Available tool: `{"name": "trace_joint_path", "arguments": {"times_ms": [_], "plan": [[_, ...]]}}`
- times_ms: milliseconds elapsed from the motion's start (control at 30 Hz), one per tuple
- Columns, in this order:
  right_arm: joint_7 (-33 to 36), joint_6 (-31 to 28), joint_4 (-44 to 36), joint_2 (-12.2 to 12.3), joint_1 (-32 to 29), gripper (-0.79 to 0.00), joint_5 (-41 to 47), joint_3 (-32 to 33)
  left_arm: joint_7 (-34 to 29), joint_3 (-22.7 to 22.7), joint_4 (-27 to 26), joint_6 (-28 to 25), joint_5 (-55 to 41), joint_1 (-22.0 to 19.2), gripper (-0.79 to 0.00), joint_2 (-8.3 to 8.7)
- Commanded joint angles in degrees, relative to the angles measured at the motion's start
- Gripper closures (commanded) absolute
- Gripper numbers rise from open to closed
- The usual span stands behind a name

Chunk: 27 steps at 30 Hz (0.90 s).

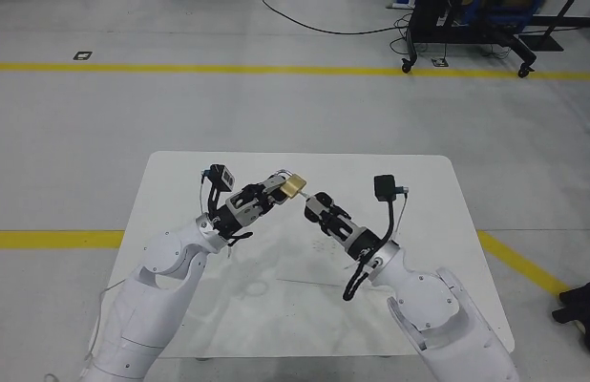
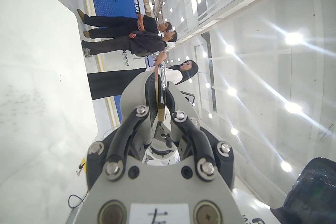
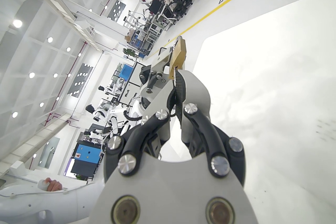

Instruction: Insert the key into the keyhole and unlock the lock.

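A brass padlock [image 1: 294, 184] hangs above the middle of the white table [image 1: 419, 191], with my left gripper [image 1: 281, 188] shut on it. In the left wrist view the lock's brass body [image 2: 160, 110] and silver shackle [image 2: 162, 75] sit edge-on between the pads. My right gripper [image 1: 314, 202] is just right of the lock, tips pointing at it. In the right wrist view its fingers [image 3: 176, 79] are shut, nearly touching the lock's [image 3: 179, 55] lower end. The key is largely hidden between those pads.
Both grippers are raised above the table [image 3: 262, 64], whose far edge lies just beyond them. A black wheeled cart [image 1: 467, 29] with cables stands on the floor at the far right, well off the table.
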Motion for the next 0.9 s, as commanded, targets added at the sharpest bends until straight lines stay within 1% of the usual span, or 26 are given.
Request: {"name": "trace_joint_path", "arguments": {"times_ms": [0, 400, 567, 633, 767, 867], "plan": [[0.14, -0.18, 0.28, -0.07, -0.02, 0.0, 1.25, 0.17, 0.07, -0.04, -0.15, -0.09, 0.57, -0.04, 0.0, 0.01], [0.72, 0.11, 1.02, -0.25, -0.43, 0.0, 4.83, 1.57, 0.34, -0.02, -0.71, -2.05, 2.15, 0.29, 0.0, -0.06], [2.82, 0.72, 0.22, -0.01, -1.35, 0.0, 7.33, 4.1, -0.12, -0.49, -0.27, -2.92, 1.62, 0.45, 0.0, -0.06], [4.9, 1.04, -0.13, 0.11, -1.68, 0.0, 9.11, 5.01, -0.55, -0.59, -0.25, -3.31, 1.74, 0.62, 0.0, -0.03], [7.45, 1.57, -0.44, 0.23, -1.68, 0.0, 9.49, 4.7, -0.78, -0.5, -0.44, -3.6, 1.91, 0.9, 0.0, -0.05], [7.02, 1.66, -0.23, 0.14, -1.43, 0.0, 9.92, 4.31, -1.09, -0.35, -0.74, -3.62, 1.6, 1.09, 0.0, -0.08]]}}
